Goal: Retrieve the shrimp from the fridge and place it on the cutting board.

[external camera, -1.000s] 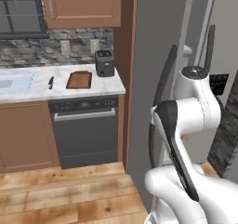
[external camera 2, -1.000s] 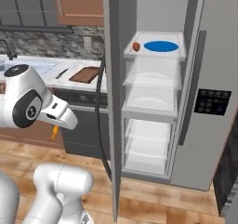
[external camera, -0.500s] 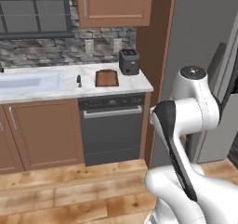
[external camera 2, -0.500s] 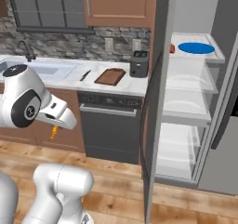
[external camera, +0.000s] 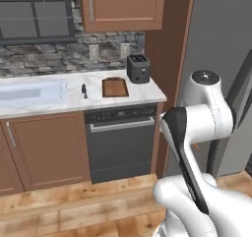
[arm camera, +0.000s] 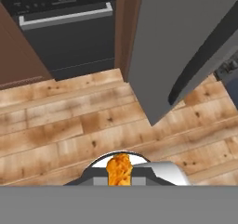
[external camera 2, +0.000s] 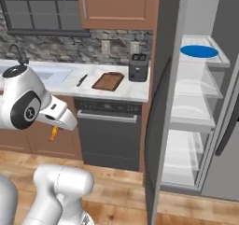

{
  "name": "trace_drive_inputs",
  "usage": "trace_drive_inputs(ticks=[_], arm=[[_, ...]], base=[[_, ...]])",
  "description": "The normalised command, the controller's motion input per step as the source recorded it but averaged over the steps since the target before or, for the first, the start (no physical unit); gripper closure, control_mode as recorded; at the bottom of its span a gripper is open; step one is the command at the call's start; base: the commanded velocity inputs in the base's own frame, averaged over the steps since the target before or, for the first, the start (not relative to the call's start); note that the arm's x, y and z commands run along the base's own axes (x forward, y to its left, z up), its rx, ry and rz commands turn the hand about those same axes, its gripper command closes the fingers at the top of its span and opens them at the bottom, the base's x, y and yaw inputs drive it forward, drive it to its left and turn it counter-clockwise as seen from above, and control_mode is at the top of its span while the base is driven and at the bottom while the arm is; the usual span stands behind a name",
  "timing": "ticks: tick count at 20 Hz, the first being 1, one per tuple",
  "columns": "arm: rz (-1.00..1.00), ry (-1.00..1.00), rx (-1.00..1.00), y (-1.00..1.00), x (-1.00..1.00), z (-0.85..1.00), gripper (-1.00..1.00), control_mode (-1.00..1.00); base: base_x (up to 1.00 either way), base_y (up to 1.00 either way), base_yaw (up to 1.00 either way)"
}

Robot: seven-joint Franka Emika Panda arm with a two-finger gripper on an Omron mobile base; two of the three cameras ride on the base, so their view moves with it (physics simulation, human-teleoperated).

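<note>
While the left base view looked over the white arm's folded elbow, the cutting board lay flat on the pale surface, with the black toaster just beside it at 2 o'clock and a small dark knife near it at 9 o'clock. The dishwasher stood below the board, and a grey fridge door filled the 3 o'clock side.

Seen from the right base view, the shrimp hung as a tiny orange piece under the gripper, low at 8 o'clock, well apart from the board up at 11 o'clock. The fridge stood open, a round blue dish on the upper one of its white shelves.

Through the hand view, the shrimp sat at 6 o'clock, pinched between the fingers, though the tips themselves were too hidden to show how they stood. Wooden floor lay beneath, and the fridge door leaned in at 2 o'clock.

Judged from its size and look, the shrimp would be very light, soft and somewhat slippery, so a firm squeeze might deform it or let it squirt out. Holding it across its thick middle seemed safest, and it should be lowered close to the board before release, since so small a piece could bounce or roll.
</note>
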Motion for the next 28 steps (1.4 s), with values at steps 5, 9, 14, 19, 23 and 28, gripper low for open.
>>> trace_drive_inputs(ticks=[5,9,14,19,23,28], arm=[[0.00,0.00,0.00,0.00,0.00,0.00,1.00,1.00],[0.00,0.00,0.00,0.00,0.00,0.00,1.00,1.00],[0.00,0.00,0.00,0.00,0.00,0.00,1.00,1.00],[0.00,0.00,0.00,0.00,0.00,0.00,1.00,1.00],[0.00,0.00,0.00,0.00,0.00,0.00,1.00,1.00],[0.00,0.00,0.00,0.00,0.00,0.00,1.00,1.00]], base=[[0.72,0.44,-0.14],[0.80,0.61,-0.16],[0.89,0.63,-0.17],[0.94,0.32,-0.18],[0.38,0.00,-0.05],[0.08,0.00,0.00]])
